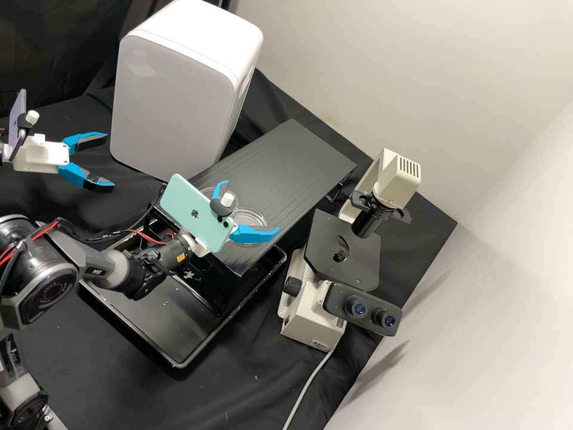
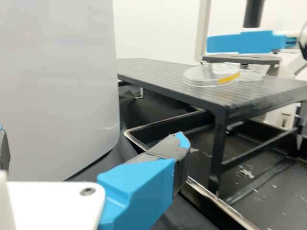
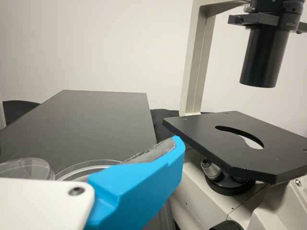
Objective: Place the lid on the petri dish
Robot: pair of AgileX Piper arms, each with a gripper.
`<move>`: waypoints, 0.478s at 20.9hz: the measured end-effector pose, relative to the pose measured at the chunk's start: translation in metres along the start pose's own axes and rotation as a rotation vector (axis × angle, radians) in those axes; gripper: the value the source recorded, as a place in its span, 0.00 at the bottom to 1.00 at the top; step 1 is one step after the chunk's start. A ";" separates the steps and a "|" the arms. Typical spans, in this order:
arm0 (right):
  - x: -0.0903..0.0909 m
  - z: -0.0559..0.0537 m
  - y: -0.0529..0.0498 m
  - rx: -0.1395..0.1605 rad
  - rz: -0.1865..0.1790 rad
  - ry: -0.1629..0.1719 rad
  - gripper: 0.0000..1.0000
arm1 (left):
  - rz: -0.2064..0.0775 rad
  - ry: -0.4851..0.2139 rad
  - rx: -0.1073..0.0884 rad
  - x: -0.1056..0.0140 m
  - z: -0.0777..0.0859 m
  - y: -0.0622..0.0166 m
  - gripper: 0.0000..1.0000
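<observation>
Setting: laboratory. Black cloth-covered tabletop (image 1: 268, 370) carries a cream-and-black inverted microscope with twin eyepieces (image 1: 343, 257), a tall white rounded plastic instrument housing (image 1: 179, 89), and a black ribbed platform (image 1: 286, 161) standing in a shallow black tray (image 1: 161, 322). Clear round plastic petri dish (image 2: 206, 76) lies on the platform; plain white walls (image 1: 418, 71) behind.

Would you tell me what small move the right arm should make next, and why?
Probably lower the right gripper and close on the clear dish on the black platform: its fingers are open, hovering above the dish, holding nothing.
</observation>
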 end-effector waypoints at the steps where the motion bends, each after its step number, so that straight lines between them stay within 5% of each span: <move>1: 0.000 0.000 0.000 0.000 0.000 0.000 1.00 | 0.001 0.000 -0.002 0.000 0.000 0.0001 1.00; 10: -0.003 0.001 -0.002 0.000 -0.004 -0.001 1.00 | 0.002 0.005 -0.008 0.000 -0.001 0.0004 1.00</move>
